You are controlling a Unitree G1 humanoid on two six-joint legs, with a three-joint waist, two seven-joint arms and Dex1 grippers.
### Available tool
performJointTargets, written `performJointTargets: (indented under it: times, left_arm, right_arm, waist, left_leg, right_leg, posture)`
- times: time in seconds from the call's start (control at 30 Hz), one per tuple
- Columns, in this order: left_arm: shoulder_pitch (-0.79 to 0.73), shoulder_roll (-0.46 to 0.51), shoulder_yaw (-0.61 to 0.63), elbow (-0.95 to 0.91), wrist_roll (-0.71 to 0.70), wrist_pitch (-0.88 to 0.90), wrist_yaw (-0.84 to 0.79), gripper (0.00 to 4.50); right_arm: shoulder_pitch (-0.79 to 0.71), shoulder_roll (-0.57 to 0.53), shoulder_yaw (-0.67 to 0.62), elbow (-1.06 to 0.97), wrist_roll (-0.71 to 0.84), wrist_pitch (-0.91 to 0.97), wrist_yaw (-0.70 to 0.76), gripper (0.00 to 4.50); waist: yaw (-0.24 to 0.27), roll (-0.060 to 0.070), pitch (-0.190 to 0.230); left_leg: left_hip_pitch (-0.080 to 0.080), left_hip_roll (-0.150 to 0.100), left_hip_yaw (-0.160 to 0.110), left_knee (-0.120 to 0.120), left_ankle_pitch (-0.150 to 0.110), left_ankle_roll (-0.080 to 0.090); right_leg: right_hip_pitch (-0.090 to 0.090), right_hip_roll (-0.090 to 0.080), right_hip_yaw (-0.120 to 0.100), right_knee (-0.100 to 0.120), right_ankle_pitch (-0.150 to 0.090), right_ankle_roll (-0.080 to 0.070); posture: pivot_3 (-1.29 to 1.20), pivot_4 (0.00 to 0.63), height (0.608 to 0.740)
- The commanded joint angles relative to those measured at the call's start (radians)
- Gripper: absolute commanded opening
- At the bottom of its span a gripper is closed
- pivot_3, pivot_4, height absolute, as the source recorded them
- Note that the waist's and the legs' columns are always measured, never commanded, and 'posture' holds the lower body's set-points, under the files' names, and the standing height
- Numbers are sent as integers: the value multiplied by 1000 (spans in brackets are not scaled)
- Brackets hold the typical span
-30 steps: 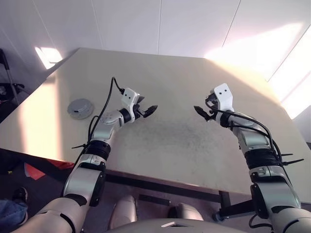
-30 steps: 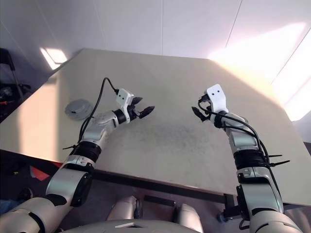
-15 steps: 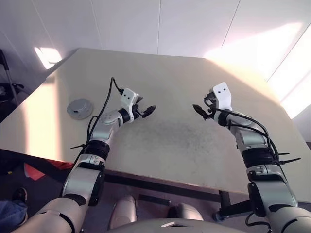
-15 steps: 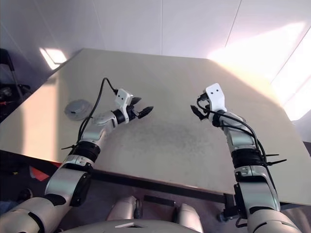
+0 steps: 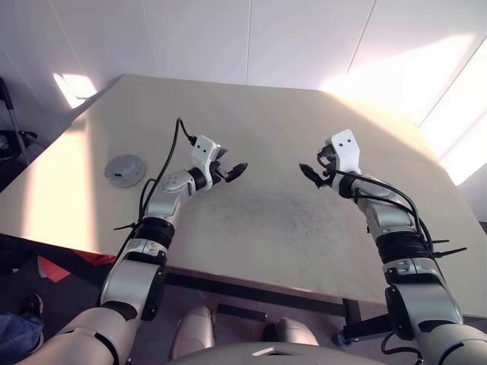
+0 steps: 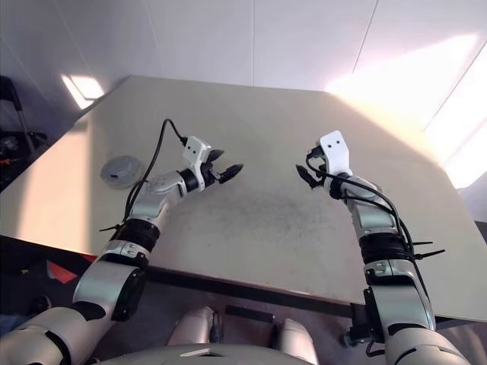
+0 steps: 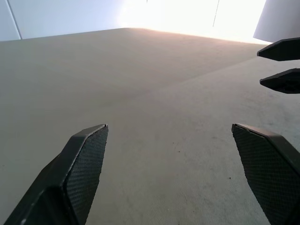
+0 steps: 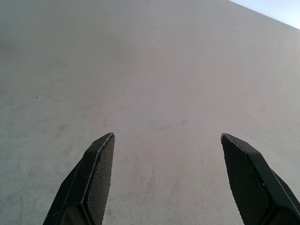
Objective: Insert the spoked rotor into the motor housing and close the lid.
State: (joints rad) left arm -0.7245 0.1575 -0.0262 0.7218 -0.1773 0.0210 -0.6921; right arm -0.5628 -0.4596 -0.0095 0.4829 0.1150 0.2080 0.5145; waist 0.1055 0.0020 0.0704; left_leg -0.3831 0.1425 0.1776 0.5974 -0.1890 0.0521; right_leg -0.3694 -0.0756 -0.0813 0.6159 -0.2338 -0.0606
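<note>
1. A pale beige bench is standing in a white-walled room, with bright sunlight falling across its far right corner and a smaller patch lying near its left edge.
2. The lid is lying flat near the left edge of the bench, close beside the left arm; it is showing as a silvery-grey round disc with a raised centre, and its ribs are too small to make out.
3. Being round and lying flat, the lid is facing upward and is showing no long axis.
4. The left hand is hovering over the middle of the bench, reaching about level and toward the right, with its two black fingers standing wide apart and gripping nothing.
5. The right hand is hovering right of centre, facing the left hand across a stretch of bare bench, tipping slightly downward, with its fingers also spread wide and empty.
</note>
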Motion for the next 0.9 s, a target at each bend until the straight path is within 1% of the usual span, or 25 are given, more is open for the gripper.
performJointTargets:
  times: [0.03,0.17,0.57,0.9]
  left_arm:
    - [-21,-5,12,-8,3,-24,11,4473]
    - [-29,-3,18,3,6,-32,24,4473]
    - [-46,5,27,24,1,-40,22,4473]
    - [-50,-8,38,25,-4,-38,14,4473]
  right_arm:
    - [-21,2,-26,-25,-6,-18,-26,4091]
    - [-34,10,-32,-2,-9,-17,-60,4091]
    - [-42,10,-30,10,-24,-41,-72,4091]
    - [-8,-17,-45,-43,-4,-25,-8,4091]
  waist:
    - [0,0,0]
    - [-1,0,0]
    - [-2,1,1]
    - [0,4,3]
  left_leg:
    - [0,0,0,0,0,0]
    - [0,0,0,0,0,0]
    - [0,0,0,-1,0,0]
    - [-1,0,0,-1,0,1]
  right_leg:
    - [0,0,0,0,0,0]
    - [0,0,0,0,0,0]
    - [0,0,0,-1,0,0]
    - [0,0,0,-2,0,0]
  posture:
    - [0,0,740]
    - [0,0,740]
    - [0,0,740]
    - [0,0,740]
